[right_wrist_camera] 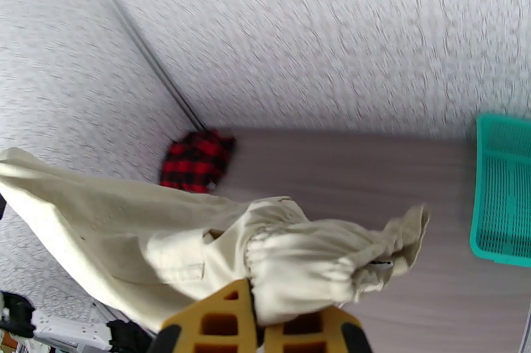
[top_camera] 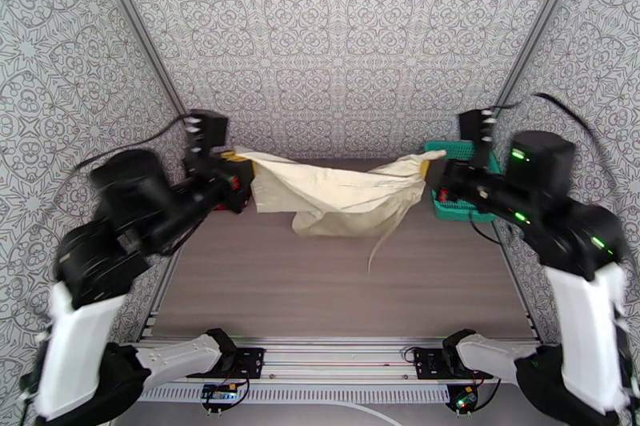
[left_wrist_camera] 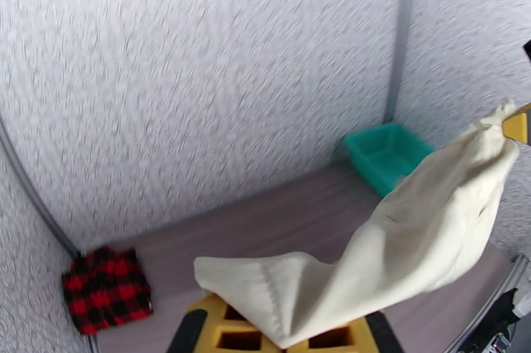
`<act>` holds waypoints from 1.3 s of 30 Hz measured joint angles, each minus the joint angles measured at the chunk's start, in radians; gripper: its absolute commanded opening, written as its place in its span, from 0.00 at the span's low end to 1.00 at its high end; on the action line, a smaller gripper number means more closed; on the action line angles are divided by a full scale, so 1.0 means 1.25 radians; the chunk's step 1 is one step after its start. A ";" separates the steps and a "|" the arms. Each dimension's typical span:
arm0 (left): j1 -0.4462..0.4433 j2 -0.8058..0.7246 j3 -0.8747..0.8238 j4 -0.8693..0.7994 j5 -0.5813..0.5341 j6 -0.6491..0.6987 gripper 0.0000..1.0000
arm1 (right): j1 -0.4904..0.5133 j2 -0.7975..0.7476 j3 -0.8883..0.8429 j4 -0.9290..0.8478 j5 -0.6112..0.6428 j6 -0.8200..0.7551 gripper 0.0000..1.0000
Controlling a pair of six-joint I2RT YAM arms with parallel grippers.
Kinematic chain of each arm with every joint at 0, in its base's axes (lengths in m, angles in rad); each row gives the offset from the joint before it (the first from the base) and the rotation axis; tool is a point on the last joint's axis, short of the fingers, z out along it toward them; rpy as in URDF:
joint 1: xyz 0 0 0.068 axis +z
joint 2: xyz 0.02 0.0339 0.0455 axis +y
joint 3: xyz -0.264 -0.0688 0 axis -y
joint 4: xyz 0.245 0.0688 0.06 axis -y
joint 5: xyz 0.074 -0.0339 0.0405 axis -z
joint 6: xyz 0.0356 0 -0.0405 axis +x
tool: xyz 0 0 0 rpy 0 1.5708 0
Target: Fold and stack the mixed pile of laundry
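Cloth [top_camera: 336, 195] hangs stretched over the desk [top_camera: 320, 299], our left hand [top_camera: 234, 155] clamped on its nine-o'clock edge, right hand [top_camera: 426, 166] on three (checked shirt [left_wrist_camera: 106, 289] lies at ten); we see open desk toward six.

1. Left pincer [top_camera: 233, 154] is held high on the left, jaws clamped on one end of the cream cloth [top_camera: 336, 194].
2. Right pincer [top_camera: 429, 166] is raised opposite, clamped on the other end.
3. Both arms reach forward with elbows bent.

From above, the left arm [top_camera: 144, 203] hides nearly all of the checked shirt [left_wrist_camera: 106, 289]; from the right wrist, the teal basket [right_wrist_camera: 476, 188] runs off the right edge; the far wall [left_wrist_camera: 199, 82] seems motion-smeared.
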 measured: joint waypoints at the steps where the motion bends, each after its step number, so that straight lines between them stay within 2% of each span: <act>1: -0.022 -0.009 0.011 -0.005 -0.009 0.005 0.00 | 0.000 -0.022 0.004 0.000 -0.011 0.000 0.00; 5: -0.097 0.001 0.067 -0.035 -0.050 0.026 0.00 | 0.000 -0.074 0.028 -0.009 -0.040 0.013 0.00; 9: -0.082 0.103 0.180 -0.093 -0.107 0.032 0.00 | 0.000 -0.053 0.052 -0.054 -0.013 0.016 0.00; 10: -0.053 0.135 0.213 -0.107 -0.105 0.029 0.00 | 0.000 -0.040 0.060 -0.062 -0.007 0.015 0.00; 13: 0.118 0.234 0.292 -0.135 -0.031 0.004 0.00 | 0.000 0.031 0.082 -0.070 0.006 0.012 0.00; 14: 0.181 0.265 0.295 -0.136 0.005 -0.004 0.00 | -0.001 0.062 0.084 -0.066 0.006 0.008 0.00; 18: 0.350 0.387 0.278 -0.122 0.149 -0.031 0.00 | -0.046 0.213 0.074 -0.018 -0.024 0.000 0.00; 23: 0.475 0.613 0.265 -0.052 0.310 -0.061 0.00 | -0.118 0.448 0.018 0.112 -0.103 0.007 0.00; 24: 0.487 0.664 0.265 -0.031 0.330 -0.067 0.02 | -0.126 0.499 0.016 0.132 -0.116 0.006 0.02; 25: 0.499 0.728 0.265 -0.004 0.350 -0.073 0.07 | -0.134 0.568 0.016 0.159 -0.132 0.006 0.05; 26: 0.509 0.798 0.265 0.024 0.367 -0.079 0.17 | -0.141 0.634 0.023 0.181 -0.144 0.005 0.10; 28: 0.523 0.911 0.265 0.076 0.383 -0.098 0.45 | -0.154 0.768 0.049 0.224 -0.158 -0.003 0.29; 29: 0.530 0.975 0.265 0.108 0.391 -0.108 0.49 | -0.161 0.842 0.068 0.248 -0.164 -0.008 0.36; 31: 0.540 1.078 0.271 0.150 0.395 -0.132 0.51 | -0.175 0.985 0.125 0.289 -0.165 -0.015 0.47; 33: 0.549 1.170 0.297 0.169 0.398 -0.154 0.57 | -0.188 1.097 0.188 0.303 -0.164 -0.028 0.59; 35: 0.555 1.222 0.311 0.178 0.397 -0.172 0.64 | -0.199 1.176 0.249 0.302 -0.168 -0.041 0.65; 39: 0.560 1.207 0.300 0.188 0.389 -0.182 0.67 | -0.213 1.150 0.286 0.298 -0.161 -0.067 0.69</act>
